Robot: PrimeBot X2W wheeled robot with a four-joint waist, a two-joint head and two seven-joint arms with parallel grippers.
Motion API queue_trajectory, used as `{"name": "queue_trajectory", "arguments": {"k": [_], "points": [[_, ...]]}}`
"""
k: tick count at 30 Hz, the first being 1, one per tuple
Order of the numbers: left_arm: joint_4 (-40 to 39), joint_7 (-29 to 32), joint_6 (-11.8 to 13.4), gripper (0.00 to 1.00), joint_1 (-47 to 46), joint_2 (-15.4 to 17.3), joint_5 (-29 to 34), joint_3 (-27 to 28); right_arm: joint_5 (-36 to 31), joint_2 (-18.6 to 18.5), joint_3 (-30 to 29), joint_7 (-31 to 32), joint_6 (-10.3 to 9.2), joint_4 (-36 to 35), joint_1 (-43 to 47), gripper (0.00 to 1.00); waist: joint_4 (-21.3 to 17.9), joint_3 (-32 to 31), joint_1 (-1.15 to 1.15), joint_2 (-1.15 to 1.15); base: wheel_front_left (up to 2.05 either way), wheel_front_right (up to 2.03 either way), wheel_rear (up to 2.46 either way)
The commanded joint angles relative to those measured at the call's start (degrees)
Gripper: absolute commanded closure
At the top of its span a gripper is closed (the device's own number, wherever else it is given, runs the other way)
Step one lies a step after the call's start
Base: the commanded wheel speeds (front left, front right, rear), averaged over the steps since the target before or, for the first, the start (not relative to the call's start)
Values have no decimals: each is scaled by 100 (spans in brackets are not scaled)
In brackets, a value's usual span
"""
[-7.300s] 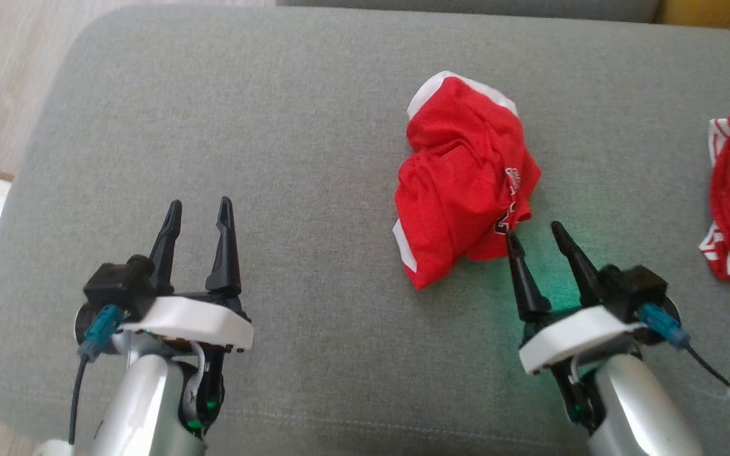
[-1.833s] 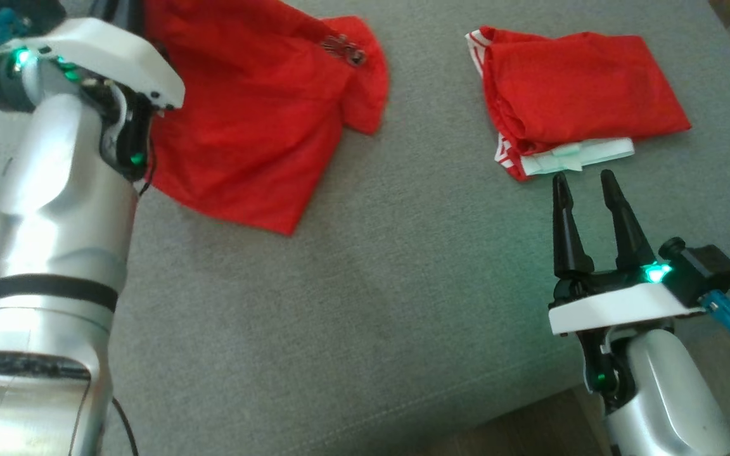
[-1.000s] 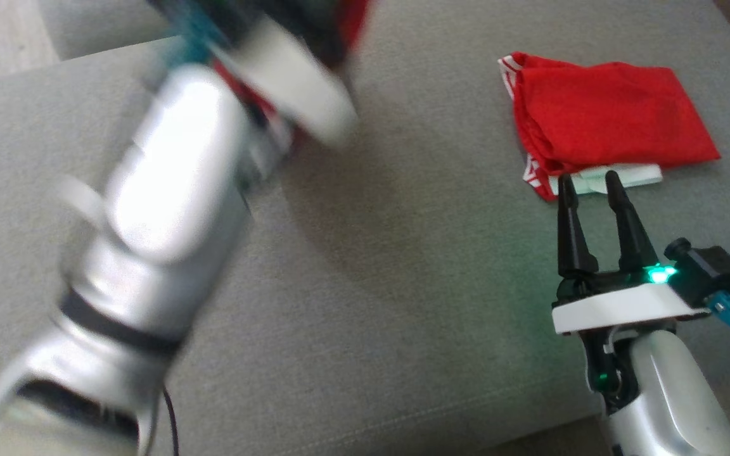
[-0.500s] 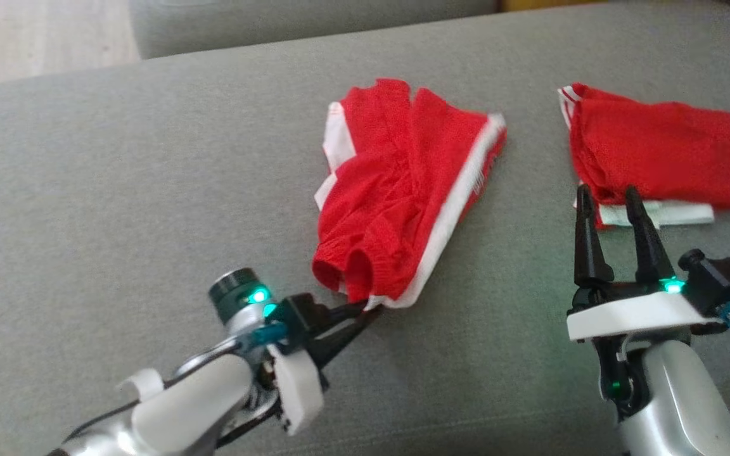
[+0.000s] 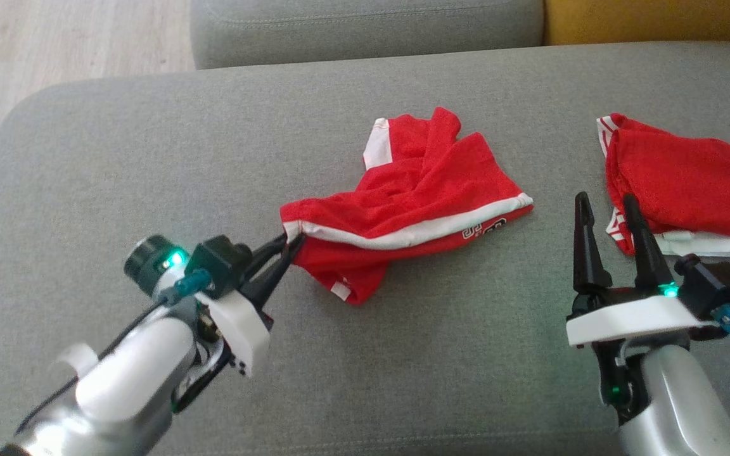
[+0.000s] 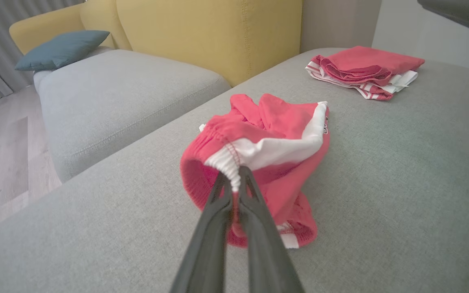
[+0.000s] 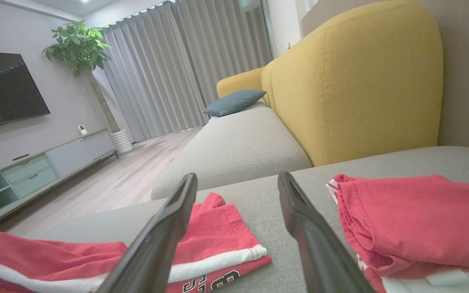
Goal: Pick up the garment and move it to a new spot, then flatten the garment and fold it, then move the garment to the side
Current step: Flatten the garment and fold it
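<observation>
Pinches the white elastic waistband [image 6: 227, 162] of the crumpled red mesh shorts [image 5: 416, 202] in the tight-closed left claw [image 5: 291, 240], seemingly one layer only, with the cloth beyond its tips on the grey fabric cushion [image 5: 149, 158], likely for pulling flat (right claw [image 5: 604, 199] wide apart, empty).

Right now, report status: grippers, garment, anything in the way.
Left gripper shut on red shorts at waistband. Shorts crumpled on grey cushion, not flattened. Right gripper open, empty. Folded red garment just beyond right gripper, apart from shorts.
</observation>
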Motion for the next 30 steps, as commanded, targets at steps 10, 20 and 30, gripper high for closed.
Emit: {"name": "queue_trajectory", "arguments": {"k": [10, 20, 30], "points": [[-10, -33, 304, 55, 1033, -555, 22, 1055, -112, -16, 278, -61, 37, 80, 89, 0, 5, 5, 0, 0, 0, 0, 0], [-40, -33, 421, 0, 1569, -1011, 158, 1969, -122, -16, 264, -61, 37, 105, 126, 0, -17, -38, 0, 0, 0, 0, 0], [-806, -33, 289, 0, 2227, -1332, 553, 3009, -162, -16, 49, -61, 37, 53, 263, 0, 136, -127, 0, 0, 0, 0, 0]]}}
